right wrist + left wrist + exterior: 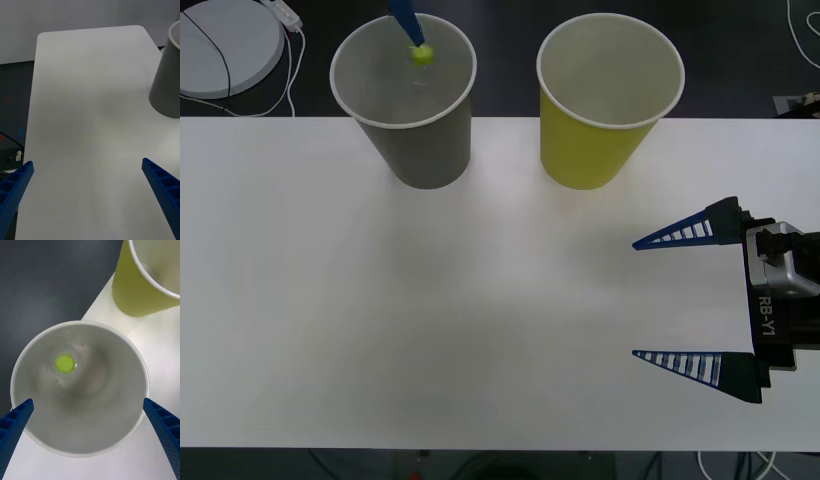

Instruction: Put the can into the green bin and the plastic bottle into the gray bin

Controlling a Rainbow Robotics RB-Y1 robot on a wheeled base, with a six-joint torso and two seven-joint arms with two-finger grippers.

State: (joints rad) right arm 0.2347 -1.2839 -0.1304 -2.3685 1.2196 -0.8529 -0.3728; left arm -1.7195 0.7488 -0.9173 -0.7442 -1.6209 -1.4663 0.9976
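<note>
The gray bin (415, 100) stands at the back left of the white table (430, 300), with the green bin (605, 100) to its right. The plastic bottle (65, 363) is inside the gray bin, lime cap up and clear body blurred; its cap (421, 54) also shows from the front. My left gripper (88, 402) hovers open over the gray bin's mouth, holding nothing, and one blue finger (404, 20) shows above it. My right gripper (635, 298) is open and empty over the table's right side. The can is out of view.
A round white device (220, 45) with a cable lies on the dark floor behind the table's left end. In the right wrist view the gray bin (168, 75) stands off to one side of the bare tabletop (90, 112).
</note>
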